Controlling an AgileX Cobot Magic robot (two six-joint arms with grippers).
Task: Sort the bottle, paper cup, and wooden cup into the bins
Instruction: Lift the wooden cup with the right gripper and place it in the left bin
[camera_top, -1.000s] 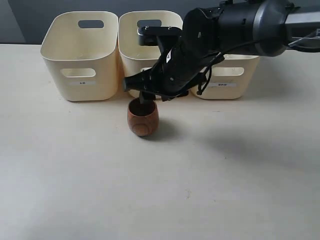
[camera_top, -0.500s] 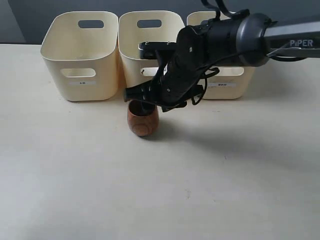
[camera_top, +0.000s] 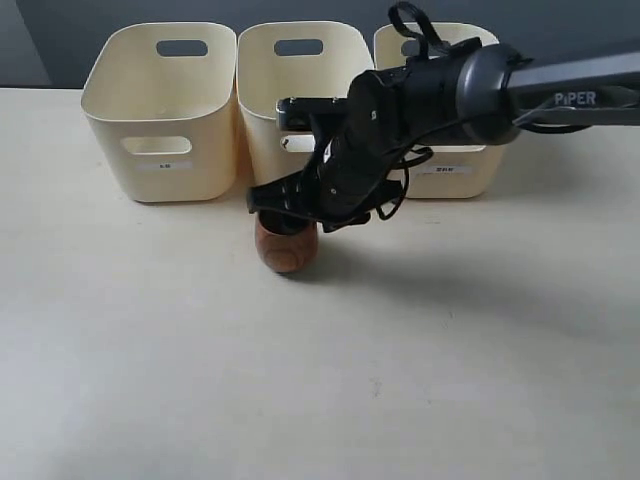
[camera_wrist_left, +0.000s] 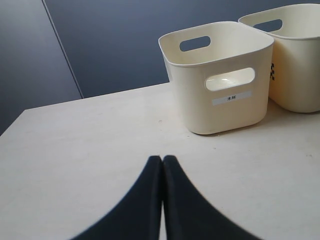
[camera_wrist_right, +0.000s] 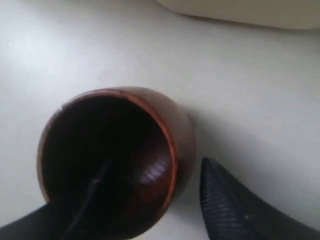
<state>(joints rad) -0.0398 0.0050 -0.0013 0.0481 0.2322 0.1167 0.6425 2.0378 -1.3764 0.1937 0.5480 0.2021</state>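
Observation:
The wooden cup (camera_top: 286, 247) stands upright on the table in front of the middle bin (camera_top: 262, 125). My right gripper (camera_top: 287, 214) reaches across from the right and is down on the cup's rim. In the right wrist view the gripper (camera_wrist_right: 145, 220) is open and straddles the cup's (camera_wrist_right: 165, 125) wall: one finger is inside the dark bowl, and the other finger (camera_wrist_right: 225, 205) is outside, a small gap from the wall. My left gripper (camera_wrist_left: 162, 162) is shut on nothing, low over bare table. The bottle and the paper cup are out of view.
Three cream bins stand in a row at the back: left (camera_top: 160, 110), middle and right (camera_top: 470, 165). The left wrist view shows the left bin (camera_wrist_left: 220, 105) with a second bin (camera_wrist_left: 300, 75) beside it. The right arm's dark body (camera_top: 420, 100) covers part of the middle and right bins.
The right arm has come down and drawn in toward the wooden cup, bringing its gripper from above the rim onto it. The cup has stayed where it was.

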